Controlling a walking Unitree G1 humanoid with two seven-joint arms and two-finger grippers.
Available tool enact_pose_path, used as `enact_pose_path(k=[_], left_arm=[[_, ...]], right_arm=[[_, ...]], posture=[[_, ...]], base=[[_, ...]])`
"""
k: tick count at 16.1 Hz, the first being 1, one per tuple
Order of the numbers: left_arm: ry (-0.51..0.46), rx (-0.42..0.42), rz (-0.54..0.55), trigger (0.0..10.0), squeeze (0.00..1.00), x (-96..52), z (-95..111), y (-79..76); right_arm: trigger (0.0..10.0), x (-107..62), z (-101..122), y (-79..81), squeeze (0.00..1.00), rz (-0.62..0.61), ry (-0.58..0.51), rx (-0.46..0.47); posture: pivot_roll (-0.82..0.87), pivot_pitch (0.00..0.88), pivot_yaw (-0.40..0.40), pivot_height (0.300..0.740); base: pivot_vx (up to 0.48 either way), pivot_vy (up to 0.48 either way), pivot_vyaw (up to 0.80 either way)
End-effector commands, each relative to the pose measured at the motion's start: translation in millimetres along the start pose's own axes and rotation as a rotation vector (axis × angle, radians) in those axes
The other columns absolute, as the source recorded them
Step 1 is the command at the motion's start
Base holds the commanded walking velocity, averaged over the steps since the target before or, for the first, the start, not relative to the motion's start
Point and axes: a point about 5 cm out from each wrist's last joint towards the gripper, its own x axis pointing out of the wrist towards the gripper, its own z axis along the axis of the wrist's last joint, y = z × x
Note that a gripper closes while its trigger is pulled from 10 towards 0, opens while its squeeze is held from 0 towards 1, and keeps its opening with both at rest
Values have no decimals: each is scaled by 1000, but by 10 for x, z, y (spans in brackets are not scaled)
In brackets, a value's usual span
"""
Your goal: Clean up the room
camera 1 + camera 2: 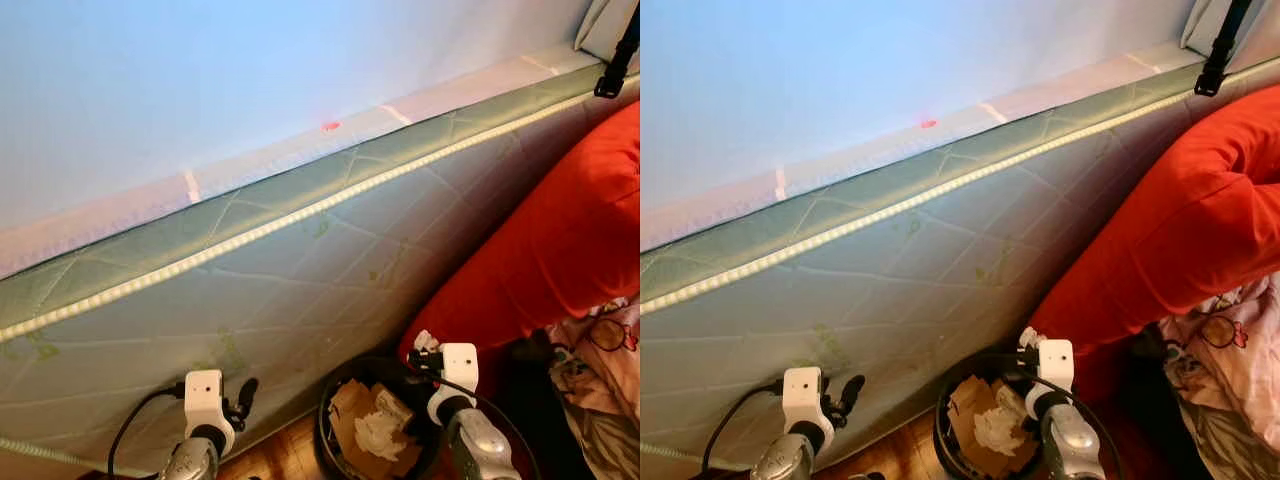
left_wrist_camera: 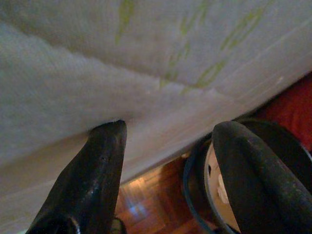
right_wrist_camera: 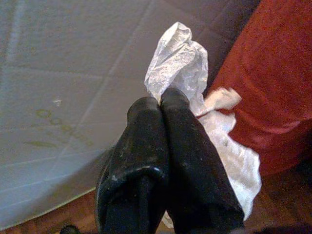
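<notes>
My right gripper [image 3: 161,102] is shut on a crumpled white tissue [image 3: 178,63], which sticks out past its fingertips. In the left eye view this gripper [image 1: 425,348] hangs just above the right rim of a black trash bin [image 1: 325,420]. The bin stands on the floor against the mattress and holds cardboard scraps and crumpled paper [image 1: 375,432]. My left gripper [image 1: 243,395] is open and holds nothing. It hovers left of the bin, close to the side of the mattress [image 1: 300,270]. The bin's rim [image 2: 195,185] also appears past the left fingers [image 2: 97,165].
The pale green quilted mattress leans on its edge against a light blue wall. A big red cushion or blanket [image 1: 560,240] lies right of the bin, with patterned pink fabric [image 1: 600,350] below it. A black strap [image 1: 615,60] hangs at top right. The floor is wooden parquet [image 1: 280,455].
</notes>
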Motion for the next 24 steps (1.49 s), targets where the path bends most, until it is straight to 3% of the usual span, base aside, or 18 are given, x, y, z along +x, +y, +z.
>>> enact_pose_path(k=[1,24], left_arm=[[20,10,-8,10000,0,-5,-24,-11],[3,-14,-7,10000,0,62,47,13]], right_arm=[[10000,-1,6,13,0,3,-8,-1],[10000,59,95,23,0,-6,-15,18]], posture=[[49,149,-27,740],[47,148,-26,740]], base=[[0,0,0],[0,0,0]])
